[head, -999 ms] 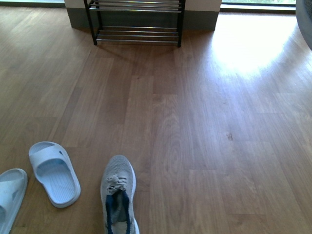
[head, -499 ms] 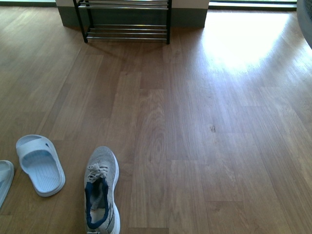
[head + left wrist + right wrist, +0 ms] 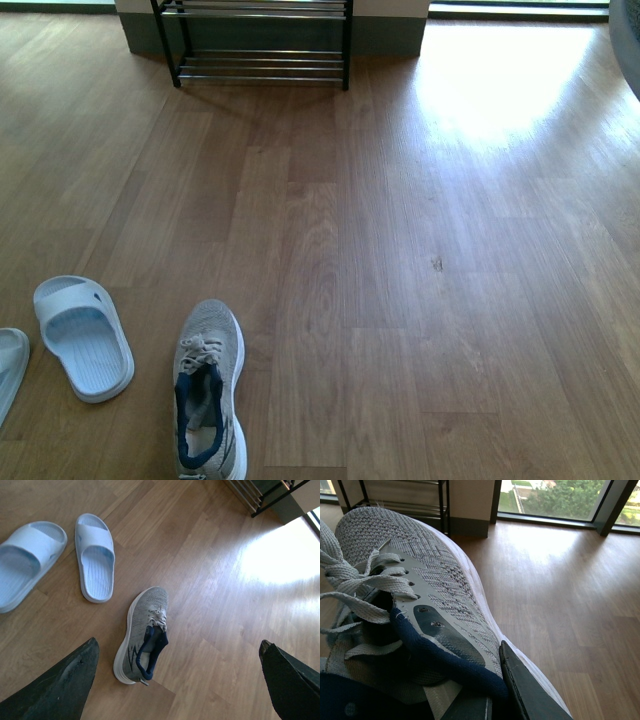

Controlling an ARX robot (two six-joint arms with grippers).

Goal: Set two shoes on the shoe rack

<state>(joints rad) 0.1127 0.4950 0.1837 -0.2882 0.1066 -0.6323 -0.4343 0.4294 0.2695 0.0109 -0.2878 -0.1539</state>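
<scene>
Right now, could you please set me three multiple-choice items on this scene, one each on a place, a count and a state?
1. In the front view, the floor sneaker lies: A) right of the slides; B) left of them; C) between them.
2. Light blue slides in view: A) one; B) two; C) three.
3. The right gripper is: A) open and empty; B) shut on the second sneaker; C) shut on a slide.

Answers:
1 A, both slides sit further left in the front view.
2 B, the left wrist view shows the pair.
3 B, its finger presses the grey knit side by the navy collar.
</scene>
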